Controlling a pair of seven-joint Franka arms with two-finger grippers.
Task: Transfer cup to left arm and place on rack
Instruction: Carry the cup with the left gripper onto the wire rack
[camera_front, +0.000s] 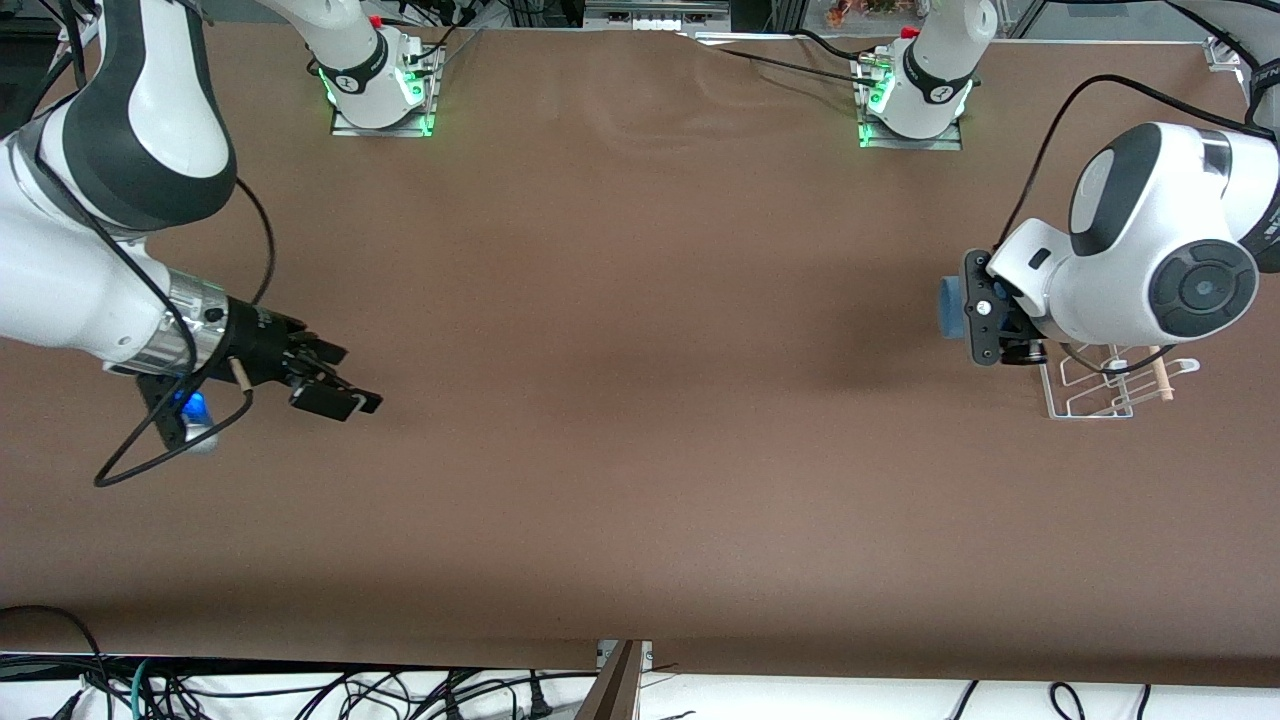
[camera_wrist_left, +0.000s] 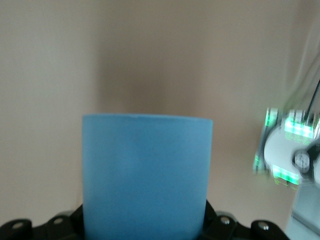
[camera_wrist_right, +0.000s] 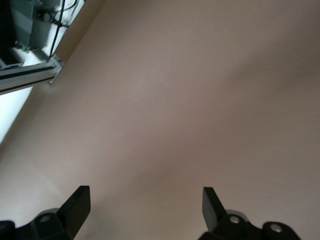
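I see the left gripper (camera_front: 962, 310) up in the air beside the rack (camera_front: 1085, 395), at the left arm's end of the table (camera_front: 640, 400); its jaws are closed on the cup (camera_wrist_left: 146, 175), which sticks out sideways from the fingers toward the table's middle and touches nothing else; the rack stands on the table under the left arm's wrist, its wooden dowel (camera_front: 1160, 374) along one side; my right gripper (camera_front: 335, 390) waits over the right arm's end of the table, jaws spread wide and holding nothing.
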